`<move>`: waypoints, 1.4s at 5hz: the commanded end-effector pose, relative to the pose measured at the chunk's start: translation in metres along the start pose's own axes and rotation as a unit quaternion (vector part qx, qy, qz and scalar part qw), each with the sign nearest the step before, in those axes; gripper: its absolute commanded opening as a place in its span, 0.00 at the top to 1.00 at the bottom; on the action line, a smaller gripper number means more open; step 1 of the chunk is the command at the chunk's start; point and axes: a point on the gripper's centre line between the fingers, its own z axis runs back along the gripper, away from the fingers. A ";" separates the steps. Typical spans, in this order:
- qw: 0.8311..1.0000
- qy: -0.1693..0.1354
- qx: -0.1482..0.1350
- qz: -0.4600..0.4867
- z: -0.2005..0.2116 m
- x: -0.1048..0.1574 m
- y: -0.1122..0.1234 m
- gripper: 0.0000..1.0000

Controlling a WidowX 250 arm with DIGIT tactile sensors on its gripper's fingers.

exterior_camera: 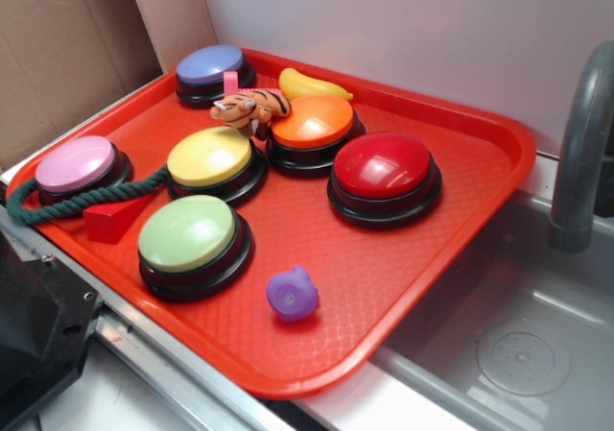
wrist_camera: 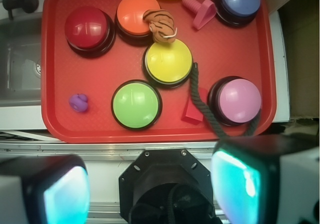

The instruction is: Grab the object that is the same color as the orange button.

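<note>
Tiger (wrist_camera: 161,25) on the orange button (wrist_camera: 135,14) edge, seemingly far beyond the open-fingered gripper (wrist_camera: 150,189)

Your gripper (wrist_camera: 150,189) sits high and pulled back at the near side, pointing straight down, jaws spread wide, both fingers (wrist_camera: 240,181) framing the bottom of the wrist view, nothing between them, black mount centred low, arm only partly visible in exterior view

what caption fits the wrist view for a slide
Open gripper hangs short of a red tray holding six dome buttons, the toy tiger lying beside the orange button.
</note>
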 end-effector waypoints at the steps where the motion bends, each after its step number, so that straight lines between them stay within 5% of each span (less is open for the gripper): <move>1: 1.000 0.000 0.000 0.000 0.000 0.000 0.000 0.00; 3: 0.999 -0.027 0.033 -0.026 -0.024 0.024 0.010 0.00; 7: 0.991 -0.107 0.043 -0.063 -0.109 0.105 0.044 0.00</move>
